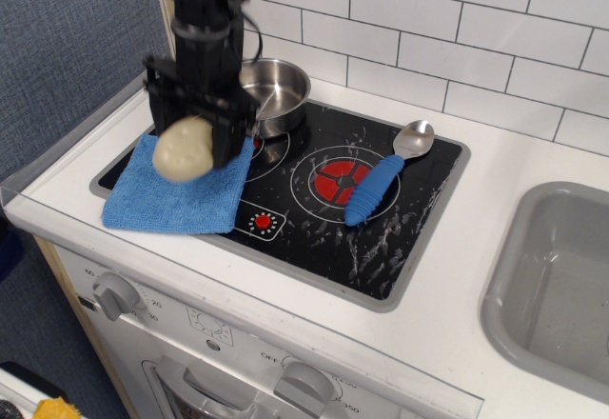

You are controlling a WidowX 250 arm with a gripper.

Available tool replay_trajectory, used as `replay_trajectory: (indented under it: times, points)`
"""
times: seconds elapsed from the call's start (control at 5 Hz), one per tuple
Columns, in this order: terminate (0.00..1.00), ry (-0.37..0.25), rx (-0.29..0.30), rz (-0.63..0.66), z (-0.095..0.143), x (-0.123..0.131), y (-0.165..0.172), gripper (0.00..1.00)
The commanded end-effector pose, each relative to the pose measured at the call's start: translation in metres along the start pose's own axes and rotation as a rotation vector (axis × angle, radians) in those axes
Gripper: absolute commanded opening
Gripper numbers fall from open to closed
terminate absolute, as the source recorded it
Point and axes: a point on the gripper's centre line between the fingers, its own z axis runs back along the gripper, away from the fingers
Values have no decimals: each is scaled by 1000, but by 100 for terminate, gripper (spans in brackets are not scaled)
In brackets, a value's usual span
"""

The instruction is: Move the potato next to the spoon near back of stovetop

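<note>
One potato (185, 149), pale and oval, grasped in the hand (195, 143) and held clear above the blue cloth (176, 195), which lies on the front left part of the stovetop (381, 233). Hand state: clenched on the potato, dark fingers down either side of it; the picture is blurred here, so the exact contact cannot be read.

Risk, as a judgement: the potato is smooth and rounded and appears held at its upper part, so it could slip out on a quick sideways carry and roll across the glass. A low carry could also snag the cloth.

One steel pot (271, 95), at the back left of the stovetop, just behind the hand. It sits beside the direct line toward the back; the arm could clip its rim.

One spoon (385, 171), blue handle, silver bowl toward the back right of the stovetop, well apart from the potato. Setting down too close could knock it.

One grey sink (561, 286), right of the stovetop, set in the white desk (476, 276); not in the way.
</note>
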Motion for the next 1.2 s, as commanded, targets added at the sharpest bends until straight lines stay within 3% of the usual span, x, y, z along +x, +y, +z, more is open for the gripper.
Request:
replay_trajectory:
  times: [0.0,0.2,0.4,0.8,1.0]
  points:
    - [0,-162,-47,-64,54,30,-41,0]
    - [0,-113,-71,-116,39,73,-70,0]
    - [0,-85,-79,-121,28,96,-80,0]
    - [0,-16,-68,-130,4,108,-86,0]
    - [0,-4,-69,-150,1,107,-89,100]
